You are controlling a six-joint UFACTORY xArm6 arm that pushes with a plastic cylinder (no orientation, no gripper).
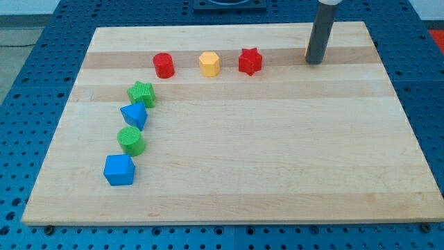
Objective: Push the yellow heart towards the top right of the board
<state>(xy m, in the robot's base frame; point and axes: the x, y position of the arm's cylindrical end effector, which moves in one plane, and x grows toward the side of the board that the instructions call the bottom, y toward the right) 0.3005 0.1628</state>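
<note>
My tip [314, 62] rests on the wooden board [277, 160] near its top right corner. A thin yellow-orange sliver [307, 52] shows at the rod's left edge; it looks like a block almost wholly hidden behind the rod, and its shape cannot be made out. No yellow heart is plainly visible. A yellow hexagon [209, 64] sits in the top row, well to the left of my tip.
A red cylinder [164, 65] and a red star [250, 61] flank the yellow hexagon. Down the view's left run a green star [141, 93], a blue triangle [134, 115], a green cylinder [131, 140] and a blue cube [118, 169].
</note>
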